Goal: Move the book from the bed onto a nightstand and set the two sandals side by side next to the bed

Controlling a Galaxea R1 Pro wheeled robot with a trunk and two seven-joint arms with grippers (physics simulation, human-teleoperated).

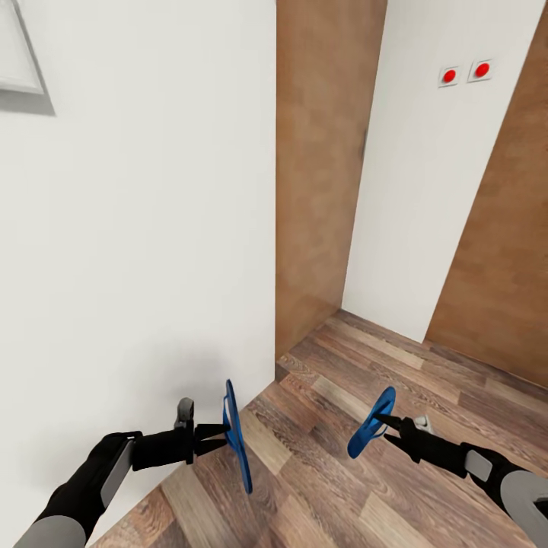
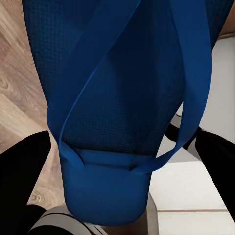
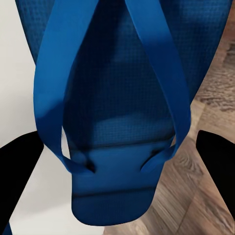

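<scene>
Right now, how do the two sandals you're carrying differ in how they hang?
The left hand holds the left sandal nearly edge-on to the head camera, long and upright, close to the white wall. The right hand holds the right sandal tilted, showing more of its face, over the open wood floor. Both are bright blue, strapped, and off the floor.

matt blue sandals (image 1: 237,445) with finely dotted rubbery footbeds, smooth straps (image 3: 51,98), grained wood-plank floor (image 1: 426,380), plain matt white wall (image 1: 144,228), brown wood-look panel (image 1: 323,152)
</scene>
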